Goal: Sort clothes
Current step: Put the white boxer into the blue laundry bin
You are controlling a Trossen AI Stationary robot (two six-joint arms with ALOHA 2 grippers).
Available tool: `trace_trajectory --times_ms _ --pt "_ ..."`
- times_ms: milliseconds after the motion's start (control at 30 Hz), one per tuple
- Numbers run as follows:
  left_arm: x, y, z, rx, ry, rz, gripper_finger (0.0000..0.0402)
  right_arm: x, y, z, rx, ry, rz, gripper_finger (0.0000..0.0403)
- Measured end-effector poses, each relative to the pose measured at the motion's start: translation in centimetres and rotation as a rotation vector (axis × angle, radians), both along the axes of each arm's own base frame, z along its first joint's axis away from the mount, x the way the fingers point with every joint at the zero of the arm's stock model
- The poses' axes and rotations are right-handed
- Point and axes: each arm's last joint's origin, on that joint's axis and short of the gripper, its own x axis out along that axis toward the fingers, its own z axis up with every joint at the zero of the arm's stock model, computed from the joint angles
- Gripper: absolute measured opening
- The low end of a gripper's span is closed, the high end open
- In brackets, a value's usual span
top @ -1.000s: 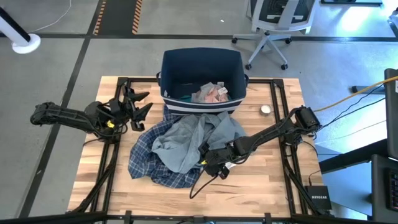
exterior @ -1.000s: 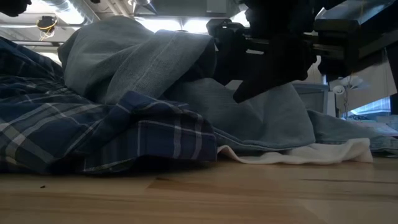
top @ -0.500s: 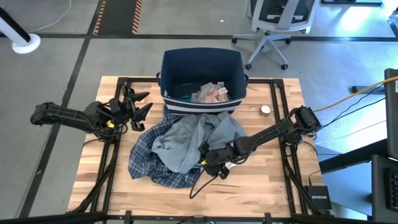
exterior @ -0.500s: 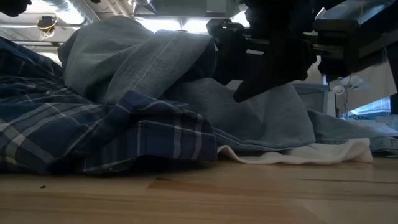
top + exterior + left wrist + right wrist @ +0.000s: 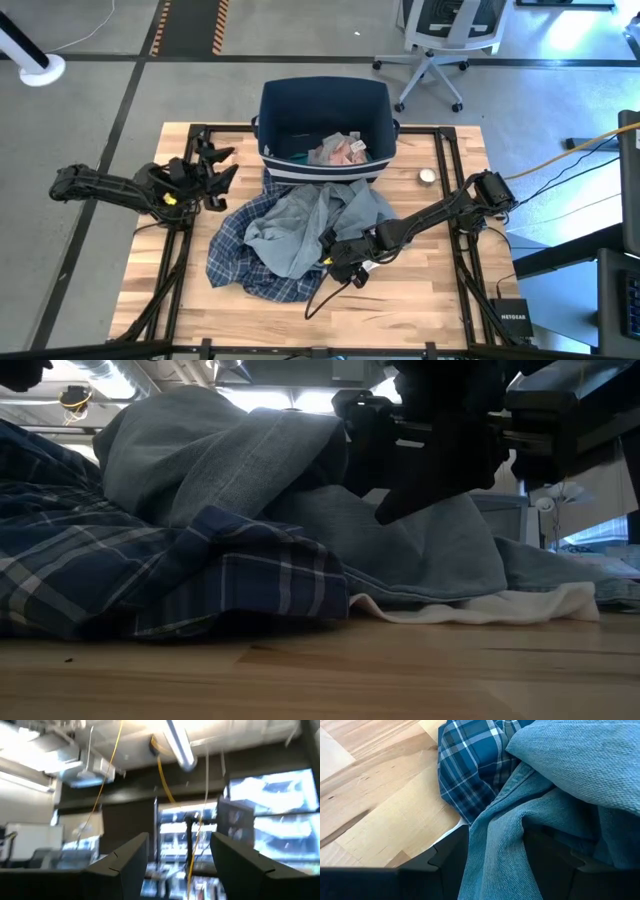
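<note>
**Spotter:** What's nearest the bottom of your overhead picture?

**Operator:** I've got bare wooden table (image 5: 420,290) there, then the plaid shirt (image 5: 240,262), spread low and left of centre. The grey-blue garment (image 5: 300,225) is heaped on top of it, reaching up toward the middle of the frame.

**Spotter:** And your right gripper?

**Operator:** The right gripper (image 5: 335,252) sits at the lower right edge of that heap, its arm running off to the right of the frame. In my right wrist view the fingers stand partly apart with a fold of the grey-blue garment (image 5: 530,810) lying between them and over them. I see cloth in the gap, but I can't tell whether the pads actually press it. The plaid shirt (image 5: 470,765) shows just past it, on the wood.

**Spotter:** The table-level camera?

**Operator:** The plaid shirt (image 5: 170,570) fills the lower left, the grey-blue garment (image 5: 230,460) is humped above it, and the dark gripper body comes down at the upper right against the cloth. A white edge of fabric (image 5: 480,610) peeks out underneath.

**Spotter:** Left side?

**Operator:** The left gripper (image 5: 222,168) is at the left of the frame, beside the heap's upper left corner and apart from it, fingers partly apart and holding nothing. Its wrist view looks up at the ceiling.

**Spotter:** Farthest back?

**Operator:** The navy bin (image 5: 325,100) at top centre, touching the heap's upper edge, with pink pieces (image 5: 340,150) inside. A small round object (image 5: 427,176) lies right of the bin.
</note>
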Motion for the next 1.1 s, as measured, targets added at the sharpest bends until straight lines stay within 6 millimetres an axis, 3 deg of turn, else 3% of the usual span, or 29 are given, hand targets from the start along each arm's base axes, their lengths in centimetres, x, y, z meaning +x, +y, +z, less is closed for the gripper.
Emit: trace_trajectory --times_ms 333,800,1100 --pt "-1.3 0.0 -1.0 0.005 -0.190 -0.053 0.0208 0.0 0.0 -0.3 -0.003 0.007 0.001 0.0209" --pt "-1.4 -0.1 -0.9 0.016 -0.207 -0.080 0.0208 0.1 0.0 -0.4 -0.004 0.011 0.001 0.0209" --pt "-1.5 -0.5 -0.7 0.093 -0.240 -0.194 0.0208 0.1 0.0 -0.4 -0.004 0.010 0.001 0.0209"
